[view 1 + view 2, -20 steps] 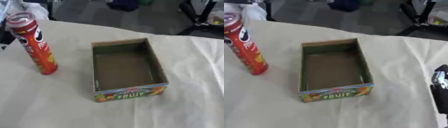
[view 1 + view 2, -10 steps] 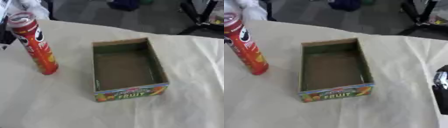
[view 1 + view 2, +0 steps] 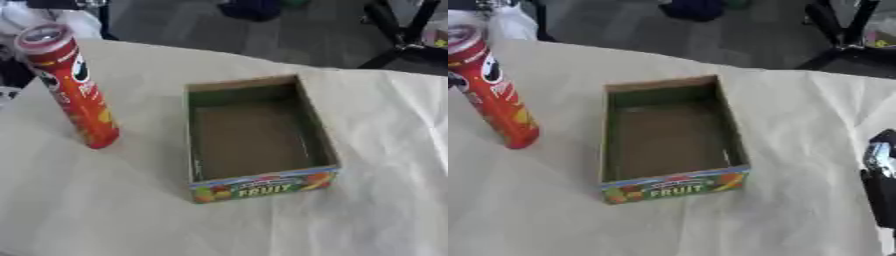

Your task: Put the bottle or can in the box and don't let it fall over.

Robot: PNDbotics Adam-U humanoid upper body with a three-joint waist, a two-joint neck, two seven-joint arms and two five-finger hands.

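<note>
Cream cloth covers the surface in front of me, wrinkled toward the right. Nearest me sits the box, open-topped and empty, its front panel printed with fruit and the word FRUIT. At the right edge of the right eye view I see part of my right hand, a dark shape low beside the cloth; I cannot tell how its fingers are set, and it touches nothing. My left hand shows nowhere. Farther back on my left stands the red can, a tall tube, upright, well apart from the box. I judge the task not yet begun: next I must reach the can, grasp it around the body, lift it straight and set it down on the box floor without tipping.
</note>
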